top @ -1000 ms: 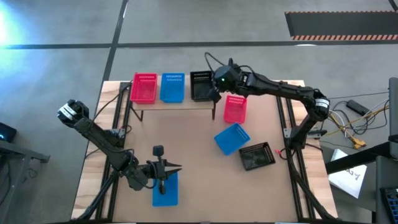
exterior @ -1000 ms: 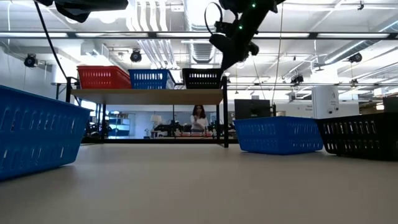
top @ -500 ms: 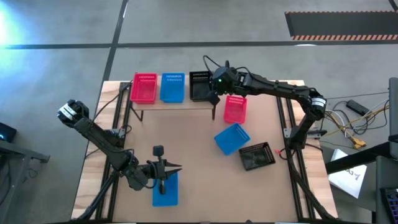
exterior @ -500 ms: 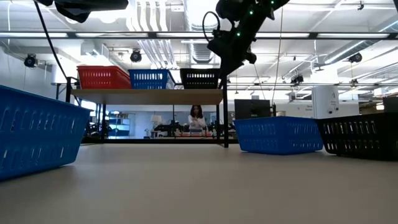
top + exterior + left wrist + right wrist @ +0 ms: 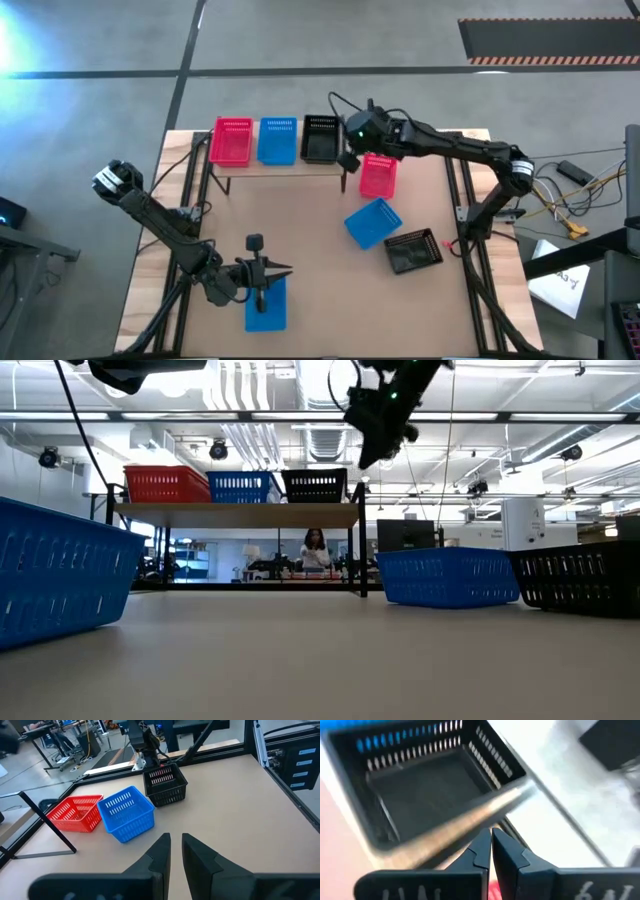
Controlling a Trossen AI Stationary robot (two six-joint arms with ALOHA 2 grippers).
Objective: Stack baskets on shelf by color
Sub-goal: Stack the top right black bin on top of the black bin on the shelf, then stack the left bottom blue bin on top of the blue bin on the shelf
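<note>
The wooden counter (image 5: 300,270) carries a light wood shelf (image 5: 275,166) along its far edge, and seven baskets show in all: three blue, two red-pink, two black. On the shelf stand three in a row, a red-pink basket (image 5: 231,141) at the left end, a blue basket (image 5: 278,140) in the middle and a black basket (image 5: 322,138) at the right end. On the counter lie four more: a second red-pink basket (image 5: 378,176) just beyond the shelf's right end post, a blue basket (image 5: 373,222) nearer the front from it, a black basket (image 5: 414,250) close beside that one, and a third blue basket (image 5: 266,304) at the front left. The right tool (image 5: 347,160) hangs above the shelf's right end, just off the near right corner of the shelved black basket; in its wrist view the fingers are almost closed, a thin slit between them, holding nothing. The left tool (image 5: 260,290) is over the front-left blue basket, fingers narrowly apart and empty in its wrist view.
</note>
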